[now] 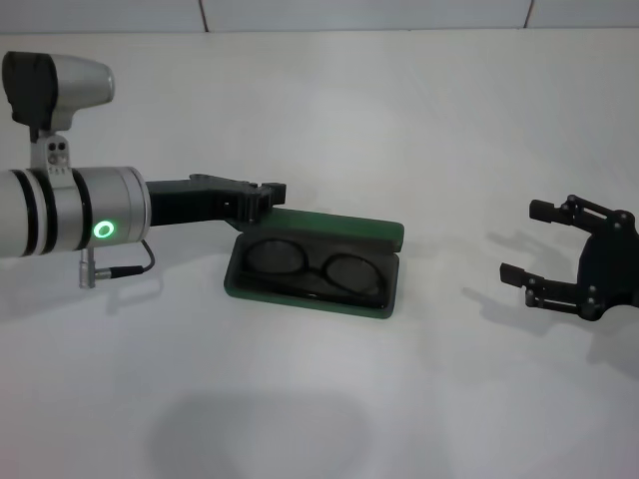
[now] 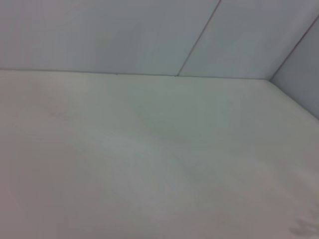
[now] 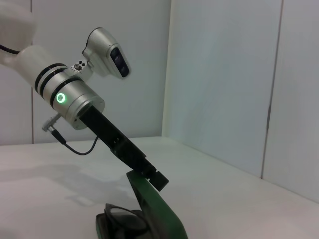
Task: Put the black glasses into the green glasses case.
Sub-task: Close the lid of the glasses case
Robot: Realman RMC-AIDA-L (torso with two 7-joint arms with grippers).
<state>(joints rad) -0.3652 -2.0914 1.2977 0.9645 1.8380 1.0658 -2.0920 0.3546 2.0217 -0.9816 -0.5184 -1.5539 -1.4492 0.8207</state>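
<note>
The green glasses case (image 1: 329,226) lies open at the middle of the table with its lid raised at the far side. The black glasses (image 1: 315,267) lie folded inside its lower half. My left gripper (image 1: 264,196) is shut, with its tips against the left end of the lid's upper edge. In the right wrist view the left gripper (image 3: 155,179) touches the top of the tilted lid (image 3: 157,216), and the glasses (image 3: 119,216) show in the case below. My right gripper (image 1: 526,240) is open and empty, hovering to the right of the case.
The white table (image 1: 319,399) meets a white panelled wall (image 1: 359,14) at the back. The left wrist view shows only the bare table (image 2: 149,174) and wall panels (image 2: 99,35).
</note>
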